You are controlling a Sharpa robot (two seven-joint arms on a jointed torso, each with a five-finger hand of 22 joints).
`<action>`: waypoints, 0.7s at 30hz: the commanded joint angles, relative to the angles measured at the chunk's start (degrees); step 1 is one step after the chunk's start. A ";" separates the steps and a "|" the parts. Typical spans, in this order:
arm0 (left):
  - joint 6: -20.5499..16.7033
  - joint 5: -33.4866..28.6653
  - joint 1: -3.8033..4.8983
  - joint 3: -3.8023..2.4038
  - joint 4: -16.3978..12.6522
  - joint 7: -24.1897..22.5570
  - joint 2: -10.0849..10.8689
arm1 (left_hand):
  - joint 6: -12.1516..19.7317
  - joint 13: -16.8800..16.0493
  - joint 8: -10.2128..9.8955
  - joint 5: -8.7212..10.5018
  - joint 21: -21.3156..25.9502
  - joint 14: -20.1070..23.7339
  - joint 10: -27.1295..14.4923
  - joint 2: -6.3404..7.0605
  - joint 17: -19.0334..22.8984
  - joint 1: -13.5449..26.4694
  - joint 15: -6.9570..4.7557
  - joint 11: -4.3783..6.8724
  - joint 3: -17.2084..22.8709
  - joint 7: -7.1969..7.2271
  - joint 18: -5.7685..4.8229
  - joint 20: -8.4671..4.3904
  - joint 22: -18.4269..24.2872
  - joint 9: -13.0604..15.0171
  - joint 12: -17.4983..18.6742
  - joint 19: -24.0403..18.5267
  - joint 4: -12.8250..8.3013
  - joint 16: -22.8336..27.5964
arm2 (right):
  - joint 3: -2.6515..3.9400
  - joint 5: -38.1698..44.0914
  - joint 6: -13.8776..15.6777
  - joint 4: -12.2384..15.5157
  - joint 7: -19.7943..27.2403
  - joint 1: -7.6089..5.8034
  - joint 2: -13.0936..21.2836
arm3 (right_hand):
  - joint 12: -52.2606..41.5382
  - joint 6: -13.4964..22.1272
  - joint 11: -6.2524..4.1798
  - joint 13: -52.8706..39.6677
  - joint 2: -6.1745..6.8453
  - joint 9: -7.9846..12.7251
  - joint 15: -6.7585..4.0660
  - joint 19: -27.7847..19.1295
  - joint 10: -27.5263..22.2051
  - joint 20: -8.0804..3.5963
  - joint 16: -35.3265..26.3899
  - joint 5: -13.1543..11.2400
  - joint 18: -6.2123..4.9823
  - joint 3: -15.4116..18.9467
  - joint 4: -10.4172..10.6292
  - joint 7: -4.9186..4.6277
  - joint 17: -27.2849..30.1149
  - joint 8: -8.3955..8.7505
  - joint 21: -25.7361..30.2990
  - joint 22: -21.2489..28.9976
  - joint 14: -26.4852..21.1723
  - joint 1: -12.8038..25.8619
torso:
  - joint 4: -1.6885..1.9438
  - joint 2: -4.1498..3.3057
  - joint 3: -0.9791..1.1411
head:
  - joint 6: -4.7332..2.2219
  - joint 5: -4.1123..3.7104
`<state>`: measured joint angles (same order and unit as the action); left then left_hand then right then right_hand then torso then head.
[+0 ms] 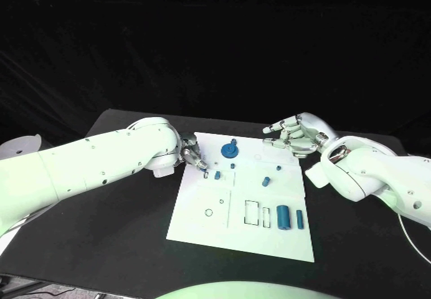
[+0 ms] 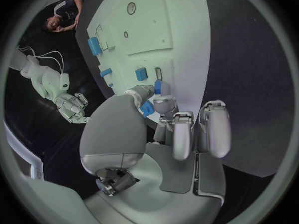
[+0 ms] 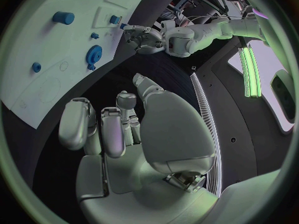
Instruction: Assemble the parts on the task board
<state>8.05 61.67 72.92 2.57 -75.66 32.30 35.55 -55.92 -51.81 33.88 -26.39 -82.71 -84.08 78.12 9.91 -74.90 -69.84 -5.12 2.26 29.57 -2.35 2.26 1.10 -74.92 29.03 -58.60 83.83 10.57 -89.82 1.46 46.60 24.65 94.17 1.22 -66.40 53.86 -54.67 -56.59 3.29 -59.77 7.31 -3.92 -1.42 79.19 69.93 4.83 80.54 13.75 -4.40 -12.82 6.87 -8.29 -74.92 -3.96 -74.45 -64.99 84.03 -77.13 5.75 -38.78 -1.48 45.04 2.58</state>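
The white task board (image 1: 202, 218) lies in the middle of the black table. My left hand (image 1: 191, 156) is at the board's left edge near the far end, and it pinches a small blue part (image 2: 148, 108) between thumb and finger just above the board (image 2: 177, 30), next to a narrow slot (image 2: 159, 73). A blue gear (image 1: 229, 149) stands near the far edge. A square blue piece (image 2: 141, 74) sits beside the slot. My right hand (image 1: 292, 137) hovers over the far right corner with fingers apart and nothing in them.
More blue parts stand on the board: a small peg (image 1: 266, 181) in the middle, a large cylinder (image 1: 284, 217) and a thinner one (image 1: 299, 218) at the near right. Outlined empty recesses (image 1: 254, 213) lie beside them. Black table surrounds the board.
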 commanded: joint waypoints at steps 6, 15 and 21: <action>2.17 1.66 -0.51 -0.03 -0.62 1.00 -0.12 | -0.50 -0.09 0.28 -0.34 -0.21 -5.92 0.56 -0.42 -15.10 0.16 -0.24 0.01 8.96 0.23 -0.29 -0.25 -9.59 0.09 -0.37 3.29 -9.18 -0.18 | -0.01 -0.79 -0.99 -0.15 0.24 0.09 -0.16 | 0.01 0.24 -0.08 0.10 -0.17 -0.04 0.17 0.11 -0.03 -0.21 -0.15 0.24 -0.80 0.31 -0.16 -0.12 -3.08 -0.04 0.40 0.04 3.02 0.24 | 0.02 -0.02 0.04 | 0.24 -0.12; 1.98 1.94 -1.06 -0.04 -0.56 1.25 -0.54 | -0.50 -0.09 0.28 -0.34 -0.21 -5.92 0.56 -0.42 -15.10 0.16 -0.24 0.01 8.96 0.23 -0.29 -0.25 -9.59 0.09 -0.37 3.29 -9.18 -0.18 | -0.01 -1.15 -1.07 -0.26 0.26 0.10 -0.23 | -0.02 0.22 -0.09 0.13 -0.21 -0.05 0.16 0.13 -0.01 -0.22 -0.17 0.35 -0.80 0.33 -0.18 -0.11 -3.07 -0.06 0.41 0.05 3.03 0.22 | -0.01 -0.04 0.04 | 0.34 -0.13; 2.12 2.13 -1.13 -0.05 -0.61 1.29 -0.64 | -0.50 -0.09 0.28 -0.34 -0.21 -5.92 0.56 -0.42 -15.10 0.16 -0.24 0.01 8.96 0.23 -0.29 -0.25 -9.59 0.09 -0.37 3.29 -9.18 -0.18 | -0.01 -1.16 -1.14 -0.30 0.25 0.11 -0.24 | -0.02 0.22 -0.09 0.13 -0.21 -0.05 0.16 0.13 -0.01 -0.22 -0.17 0.35 -0.80 0.33 -0.18 -0.11 -3.07 -0.06 0.41 0.05 3.03 0.22 | 0.02 -0.03 0.06 | 0.42 -0.18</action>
<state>9.07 63.16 71.94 2.45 -76.18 33.19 35.04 -55.93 -51.85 33.77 -26.35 -82.71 -84.08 78.16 10.12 -74.94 -69.63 -5.12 2.30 30.29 -2.35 2.26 1.10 -74.91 29.03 -58.59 83.82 9.85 -89.82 1.45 45.53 24.39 93.87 1.24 -66.34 53.68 -54.67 -56.59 3.29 -59.69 7.31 -3.92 -1.42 79.19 69.93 4.83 80.54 13.75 -4.40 -12.66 6.72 -8.29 -74.91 -3.96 -74.24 -64.99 84.03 -77.13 5.75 -38.81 -1.42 45.43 2.43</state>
